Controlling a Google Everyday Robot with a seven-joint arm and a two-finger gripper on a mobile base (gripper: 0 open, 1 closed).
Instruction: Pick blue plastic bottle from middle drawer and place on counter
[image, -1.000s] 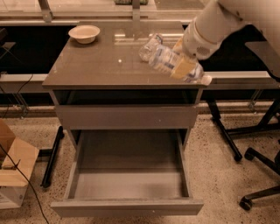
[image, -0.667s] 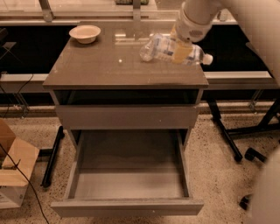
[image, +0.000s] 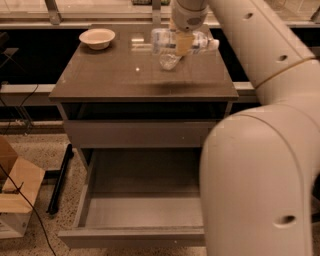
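The end effector (image: 183, 44) is at the back of the table (image: 125, 75), its tan fingers opening around the middle of the blue plastic bottle (image: 200, 42). The bottle is lying level, white cap pointing right. A second ago it hung tilted near the table's right front corner. Now it is further in over the glossy slab, so the carry looks almost finished and the release has begun. The bottle is still clear of the surface.

The bottle is clear, thin-walled plastic with a pale label, so it is likely light and easy to dent. A small glassy shape just below it may be a reflection. The table top is smooth, dark and mirror-like. A shallow cream bowl (image: 97, 37) sits at its left rear corner. Below, the middle drawer (image: 130, 237) stands pulled out, a matte grey tray partly hidden by the bulky arm (image: 260, 150).
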